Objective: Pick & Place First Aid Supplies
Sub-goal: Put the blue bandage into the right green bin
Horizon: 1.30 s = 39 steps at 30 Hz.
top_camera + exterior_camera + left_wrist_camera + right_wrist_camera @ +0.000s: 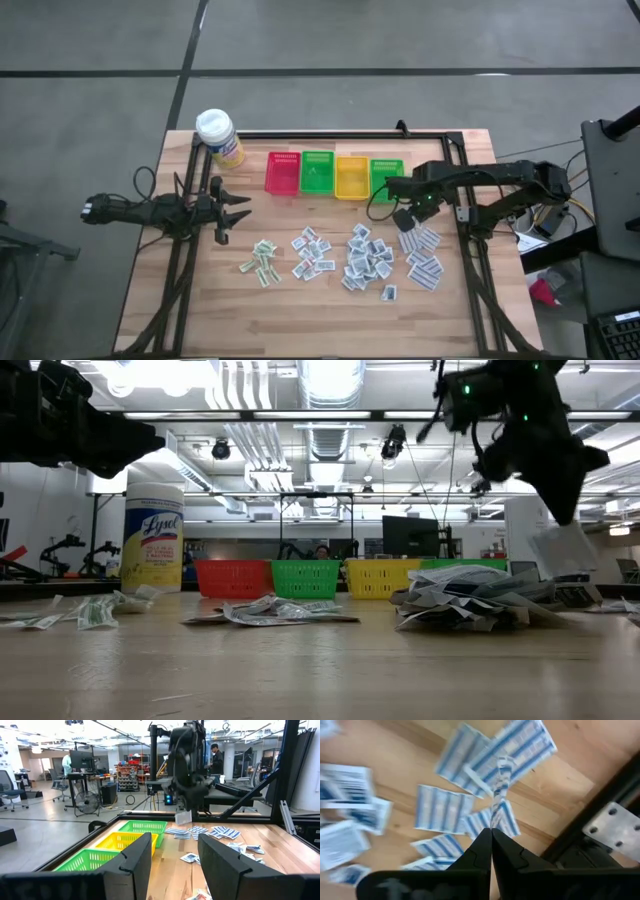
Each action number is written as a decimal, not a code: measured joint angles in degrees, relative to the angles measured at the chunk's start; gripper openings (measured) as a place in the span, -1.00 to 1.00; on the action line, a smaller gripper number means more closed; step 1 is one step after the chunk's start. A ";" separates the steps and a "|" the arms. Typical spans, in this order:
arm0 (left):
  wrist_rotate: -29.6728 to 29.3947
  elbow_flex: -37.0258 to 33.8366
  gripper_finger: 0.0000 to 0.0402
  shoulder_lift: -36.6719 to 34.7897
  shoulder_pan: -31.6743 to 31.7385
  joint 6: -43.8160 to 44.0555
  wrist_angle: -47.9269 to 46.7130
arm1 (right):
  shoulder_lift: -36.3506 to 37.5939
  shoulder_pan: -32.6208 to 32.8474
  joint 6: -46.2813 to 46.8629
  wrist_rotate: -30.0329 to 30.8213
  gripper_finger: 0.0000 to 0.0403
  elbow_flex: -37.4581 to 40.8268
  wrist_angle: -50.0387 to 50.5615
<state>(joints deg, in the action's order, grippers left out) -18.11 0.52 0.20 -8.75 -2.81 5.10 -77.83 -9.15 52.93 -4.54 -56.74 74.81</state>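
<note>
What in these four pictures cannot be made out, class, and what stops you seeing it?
- Print on the small white paper packets: too small in the high view, blurred in the right wrist view.
- Fourth plastic basket, green: low view, hidden behind the packet heap.
- Left gripper: low view, cut off by the picture's edge.
- Right gripper: shut on a thin packet, seen edge-on.

Both arms are matte black, built of slim jointed links with black cables looping along them. The right arm (480,185) carries a small green light near its wrist. The left arm (150,210) ends in broad, blocky dark fingers (132,865) with flat, angled inner faces. The right arm's fingers (507,855) are the same black, tapering to narrow tips.
</note>
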 joint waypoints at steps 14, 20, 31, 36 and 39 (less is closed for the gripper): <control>0.00 0.01 -0.21 -0.02 0.00 0.00 -0.01 | 6.25 -0.36 -0.33 5.93 -0.96 -12.34 -0.75; 0.01 0.00 -0.21 0.00 0.00 0.01 -0.01 | 6.44 -0.76 -1.33 9.43 -0.96 -16.73 -3.46; 0.00 0.00 -0.21 0.00 0.00 0.01 0.00 | 5.09 -6.89 -7.54 19.16 -0.96 -16.77 -7.48; 0.00 0.00 -0.21 -0.02 0.00 0.02 0.00 | 1.41 -11.09 -12.56 19.76 -0.96 -15.33 -9.78; 0.02 0.00 -0.21 0.00 0.00 0.02 0.00 | -1.85 -12.83 -14.37 19.71 -0.96 -14.83 -10.49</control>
<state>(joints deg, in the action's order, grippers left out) -18.09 0.51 0.20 -8.75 -2.79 5.10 -79.69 -21.97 38.56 15.17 -71.56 64.32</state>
